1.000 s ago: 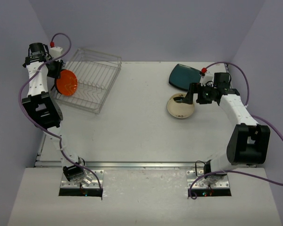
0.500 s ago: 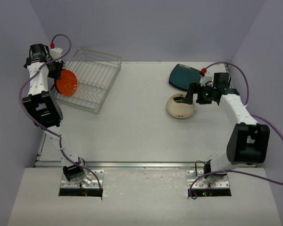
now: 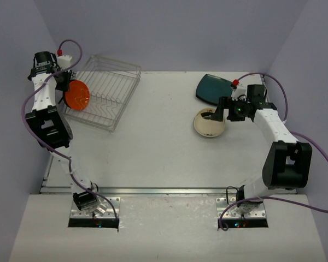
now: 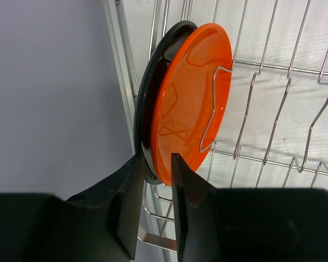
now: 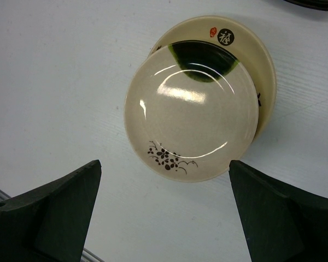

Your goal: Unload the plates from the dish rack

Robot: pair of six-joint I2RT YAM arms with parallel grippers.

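Note:
The dish rack [image 3: 110,90] of silver wire stands at the far left, tilted. An orange-red plate [image 3: 76,96] stands upright at its left end. In the left wrist view this orange-red plate [image 4: 191,103] leans against a black plate [image 4: 145,98] behind it, among the rack wires [image 4: 287,109]. My left gripper [image 4: 154,158] straddles both lower rims, one finger against each outer face. My right gripper [image 5: 164,162] hangs wide open above a cream plate with small marks [image 5: 191,120], which is stacked on another cream plate [image 5: 246,43].
A dark teal rounded-square plate [image 3: 213,87] lies on the table behind the cream stack [image 3: 209,123]. The left wall runs close beside the rack's edge [image 4: 117,82]. The right gripper [image 3: 218,109] sits over the stack's right side.
The left jaws have narrowed a little around the orange-red and black plates. The right arm has barely shifted.

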